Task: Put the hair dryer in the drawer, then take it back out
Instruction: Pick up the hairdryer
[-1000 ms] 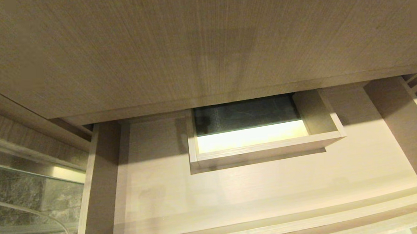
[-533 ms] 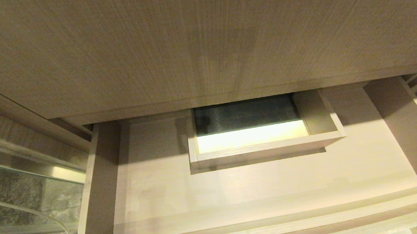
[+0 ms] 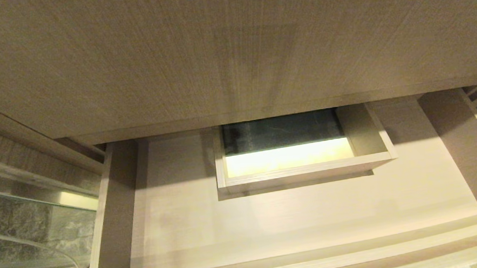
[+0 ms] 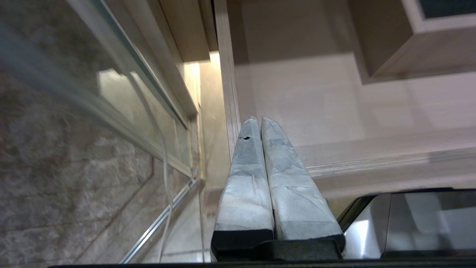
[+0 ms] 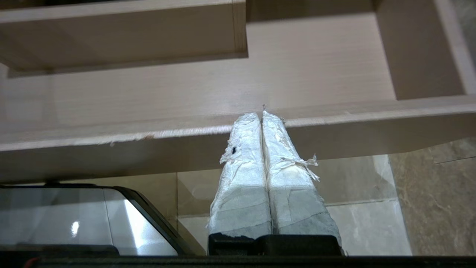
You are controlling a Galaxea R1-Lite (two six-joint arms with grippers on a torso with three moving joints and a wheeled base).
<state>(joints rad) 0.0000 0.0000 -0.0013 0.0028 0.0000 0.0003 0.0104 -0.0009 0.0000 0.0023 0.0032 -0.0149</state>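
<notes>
The light-brown wood-grain drawer (image 3: 269, 227) stands pulled out below me, its bare floor showing and a boxed cutout (image 3: 301, 151) in the middle of its back. The hair dryer is out of view. My left gripper (image 4: 259, 120) is shut and empty, hanging in front of the drawer's left front corner (image 4: 232, 123). My right gripper (image 5: 260, 113) is shut and empty too, just before the drawer's front rail (image 5: 148, 137). Neither arm shows in the head view.
A taller wood-grain panel (image 3: 216, 48) overhangs the drawer's back. A glass pane with a metal frame (image 3: 31, 196) and a thin white cord (image 3: 42, 245) stand to the left over marble floor (image 4: 55, 178). My own glossy base (image 5: 74, 219) lies under the grippers.
The whole head view has shifted very slightly as the camera moved; the drawer and both grippers stay as they were.
</notes>
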